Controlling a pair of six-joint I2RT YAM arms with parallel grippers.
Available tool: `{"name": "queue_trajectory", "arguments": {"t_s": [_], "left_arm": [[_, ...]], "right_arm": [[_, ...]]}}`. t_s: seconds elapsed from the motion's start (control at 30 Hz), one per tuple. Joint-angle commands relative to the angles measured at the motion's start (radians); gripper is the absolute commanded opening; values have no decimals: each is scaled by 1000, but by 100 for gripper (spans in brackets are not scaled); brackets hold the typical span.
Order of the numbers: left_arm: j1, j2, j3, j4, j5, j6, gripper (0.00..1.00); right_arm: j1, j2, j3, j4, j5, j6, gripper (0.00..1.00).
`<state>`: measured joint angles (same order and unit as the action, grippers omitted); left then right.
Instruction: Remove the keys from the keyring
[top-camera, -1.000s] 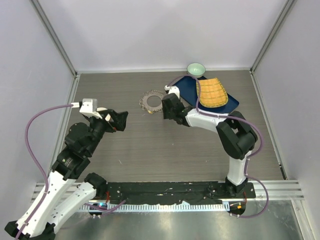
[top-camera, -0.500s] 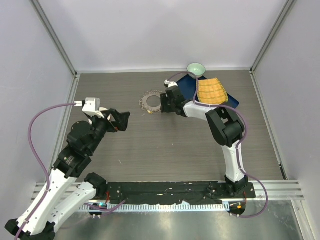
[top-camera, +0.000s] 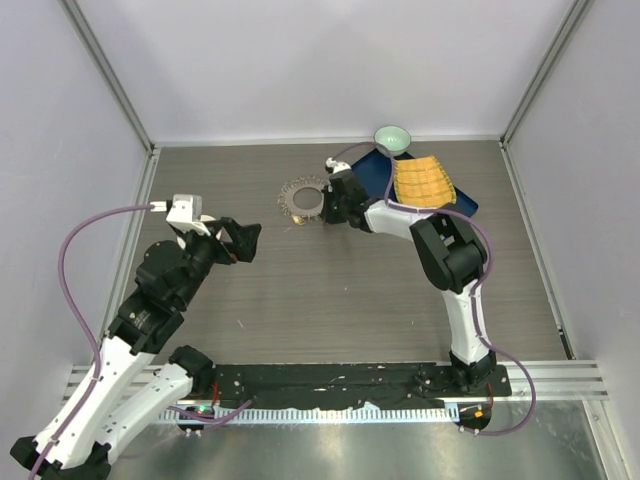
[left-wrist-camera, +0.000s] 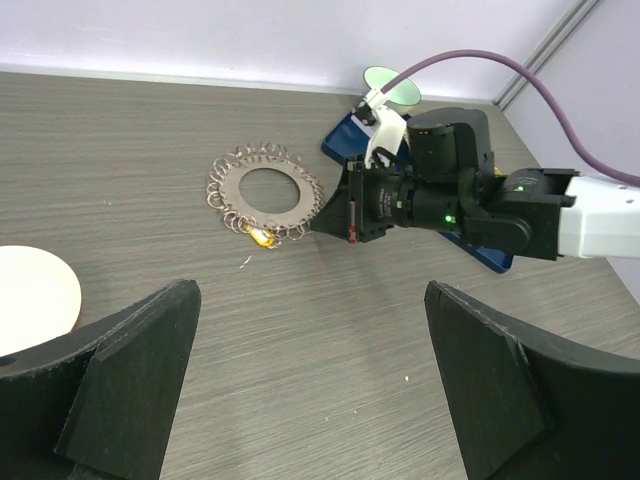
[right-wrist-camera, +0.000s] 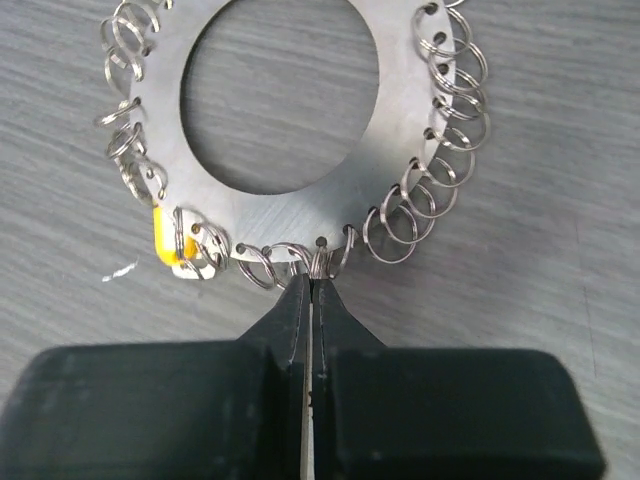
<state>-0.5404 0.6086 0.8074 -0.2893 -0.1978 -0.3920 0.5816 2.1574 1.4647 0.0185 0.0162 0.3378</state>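
**Keyring flat on table, right gripper nipping one rim ring**

The keyring (right-wrist-camera: 300, 222), a flat metal plate with a wide centre hole, lies on the grey table (top-camera: 300, 300) towards its far side, just left of the blue tray (top-camera: 372, 175). The keys (right-wrist-camera: 405, 225) are small wire rings threaded round its rim; one carries a yellow tag (right-wrist-camera: 163, 238). The right gripper (right-wrist-camera: 310, 280) is clenched on one rim ring at the near edge. The left gripper (top-camera: 243, 240) is spread wide, well apart and grasping nothing.

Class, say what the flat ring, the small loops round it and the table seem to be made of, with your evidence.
Flat ring: metal, likely steel; brushed grey sheen.
Small loops: bright metal wire; shiny glints.
Table: wood-look surface, perhaps laminate; grey grain lines.
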Motion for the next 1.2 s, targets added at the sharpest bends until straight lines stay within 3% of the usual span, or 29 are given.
{"name": "queue_trajectory", "arguments": {"t_s": [0.0, 0.4, 0.6, 0.8, 1.0, 1.17], "left_arm": [[2, 8, -1, 44, 20, 15, 100], [2, 40, -51, 102, 37, 58, 99], [2, 39, -60, 101, 6, 90, 97], [0, 43, -62, 107, 1, 105, 97], [0, 28, -57, 102, -14, 87, 97], [2, 16, -63, 108, -89, 50, 98]], "right_arm": [[3, -207, -90, 9, -41, 9, 1], [11, -559, -357, -12, -76, 92, 1], [43, -789, -420, -161, -70, 201, 1], [165, -970, -464, -308, 57, 311, 1], [190, -921, -504, -316, 146, 365, 1], [188, -710, -426, -288, 168, 369, 1]]}}
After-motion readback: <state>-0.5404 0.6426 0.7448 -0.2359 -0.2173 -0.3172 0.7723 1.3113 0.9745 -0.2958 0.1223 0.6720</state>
